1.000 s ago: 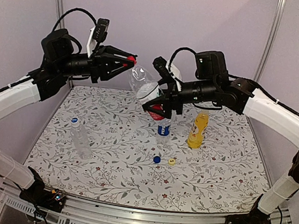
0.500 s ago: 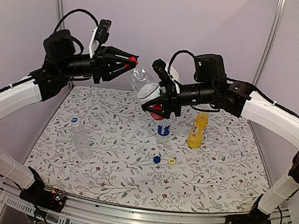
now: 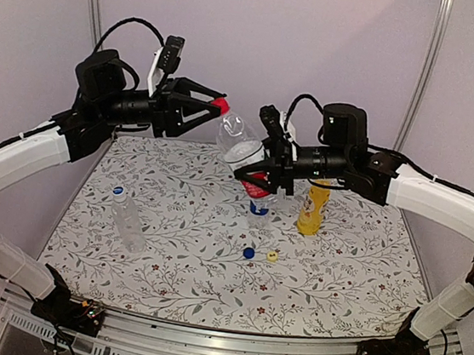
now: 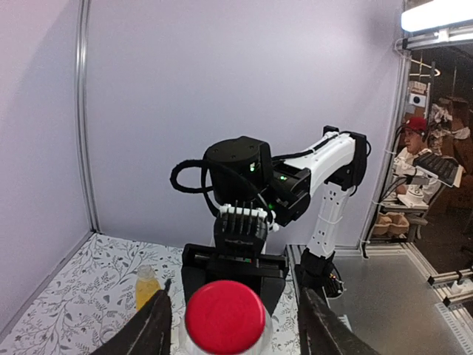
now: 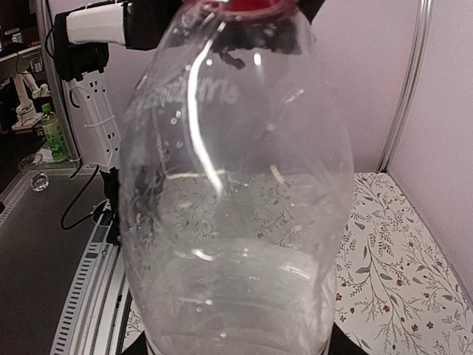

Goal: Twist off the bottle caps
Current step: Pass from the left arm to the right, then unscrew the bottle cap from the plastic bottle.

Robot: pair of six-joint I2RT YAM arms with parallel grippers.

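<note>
At the far left the plain clear bottle (image 3: 130,224) rests on the table (image 3: 174,282) with its blue cap on. Above it, the left gripper (image 3: 214,107) straddles the red cap (image 4: 225,316), fingers apart with a gap on each side. The right gripper (image 3: 259,171) is clamped on the body of the red-white label bottle (image 3: 239,141), holding it tilted in the air, neck toward the left arm. The left gripper should centre on the cap, close squarely, then twist about the bottle's axis while the right holds firm without crushing the thin wall. Behind are the blue-label bottle (image 3: 259,204) and the yellow bottle (image 3: 313,205); the loose blue cap (image 3: 248,252) and loose yellow cap (image 3: 272,255) suggest both are done.
</note>
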